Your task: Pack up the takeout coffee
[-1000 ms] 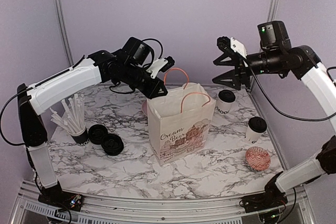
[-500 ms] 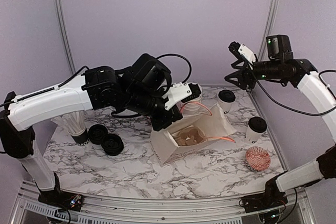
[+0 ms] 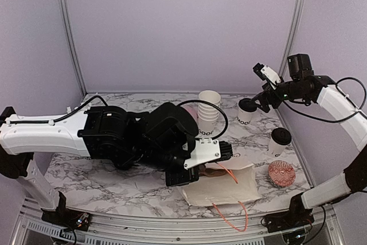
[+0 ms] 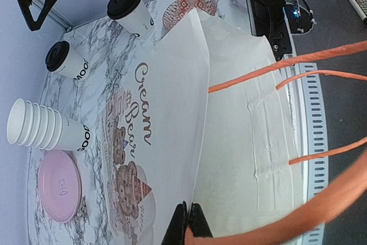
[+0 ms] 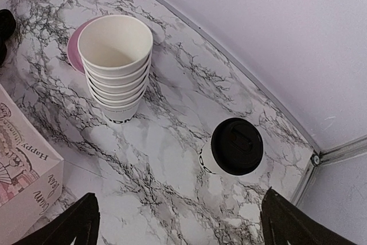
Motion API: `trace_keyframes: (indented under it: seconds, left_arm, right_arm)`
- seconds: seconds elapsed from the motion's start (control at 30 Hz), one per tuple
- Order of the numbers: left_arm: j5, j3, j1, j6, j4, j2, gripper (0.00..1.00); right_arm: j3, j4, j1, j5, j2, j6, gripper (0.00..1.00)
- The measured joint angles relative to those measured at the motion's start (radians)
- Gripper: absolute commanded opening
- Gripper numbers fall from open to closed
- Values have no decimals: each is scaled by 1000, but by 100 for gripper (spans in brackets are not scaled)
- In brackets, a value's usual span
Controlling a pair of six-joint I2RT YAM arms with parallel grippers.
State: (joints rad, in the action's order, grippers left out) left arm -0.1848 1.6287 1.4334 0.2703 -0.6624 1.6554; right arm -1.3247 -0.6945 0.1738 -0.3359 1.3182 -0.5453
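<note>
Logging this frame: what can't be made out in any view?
- Contents of the paper bag: its own walls hide them, top and left wrist views.
- Lettering on the nearer lidded cup: too small, top and left wrist views.
- Most of the table behind the left arm: covered in the top view, outside both wrist views.

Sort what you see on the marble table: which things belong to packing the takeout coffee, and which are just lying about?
Belong to the job: far lidded coffee cup; near lidded coffee cup; paper bag, probably what they go into.

Just lying about: stack of empty cups; pink plate; red patterned disc.
</note>
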Motion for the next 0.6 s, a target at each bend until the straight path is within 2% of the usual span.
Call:
trace_keyframes:
  seconds: [0.33,0.6]
  left_arm:
    - [-65,-28,28,11,10,-29,0]
    - [-71,-27,4,26,12,-29,0]
  right_arm:
    - [54,-29,0,16,-10,-8,91]
    - [54,-120,-1,129,-9,-16,88]
